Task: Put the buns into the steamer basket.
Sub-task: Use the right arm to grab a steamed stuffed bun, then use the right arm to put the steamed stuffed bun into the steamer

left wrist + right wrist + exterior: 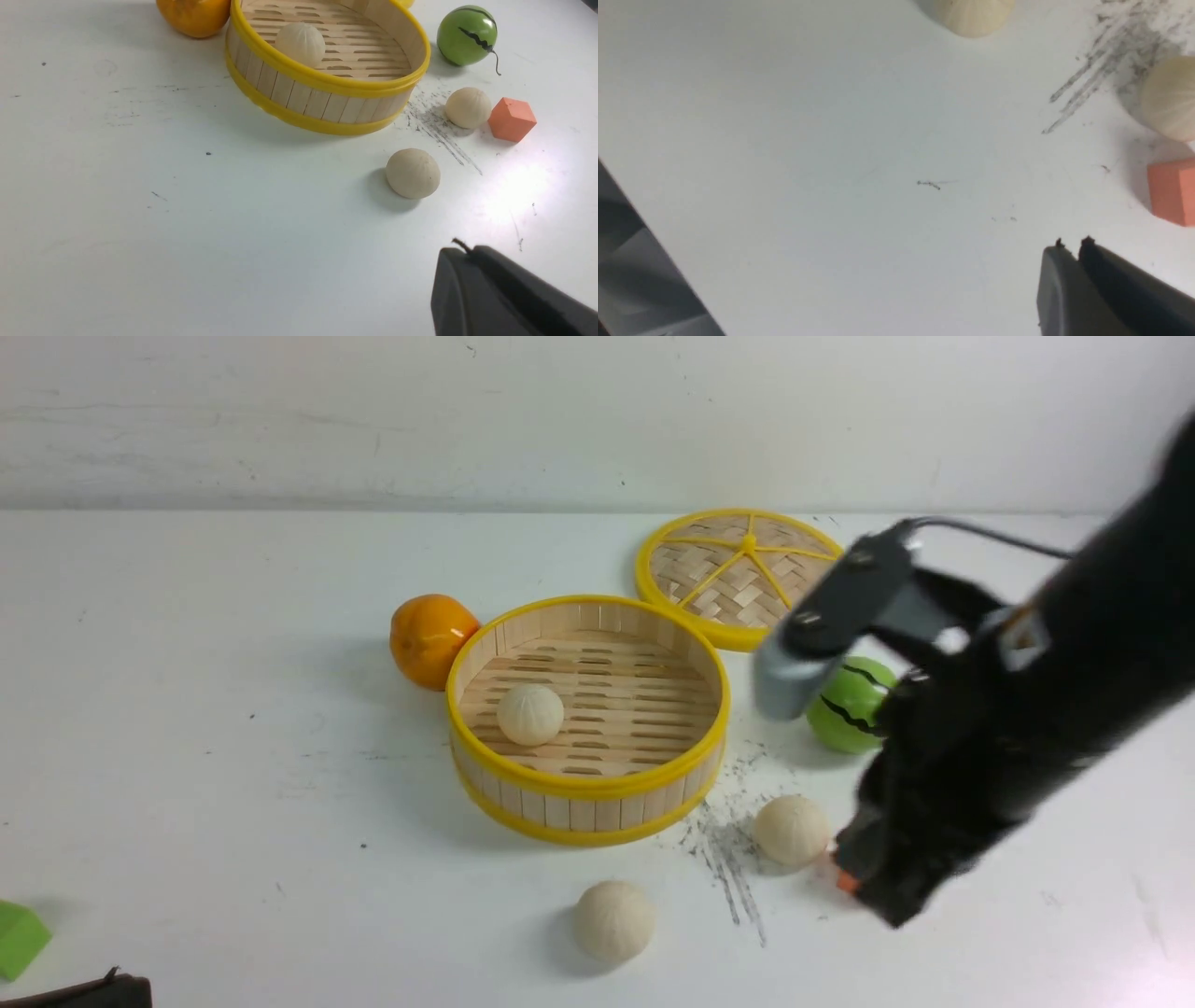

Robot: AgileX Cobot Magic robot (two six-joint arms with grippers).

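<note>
One cream-white bun (529,714) sits on the slatted floor of the bamboo steamer basket (588,791) at centre frame. A second bun (791,830) lies on the white table (233,756) at lower right, just beside an orange cube (511,119), and a third bun (613,920) lies near the bottom edge. The right gripper (1071,245) hangs over bare table, its fingers all but pressed together and empty. The left gripper (462,249) is closed on nothing. An orange (429,639), a woven lid (738,569) and a green watermelon ball (845,709) ring the basket.
</note>
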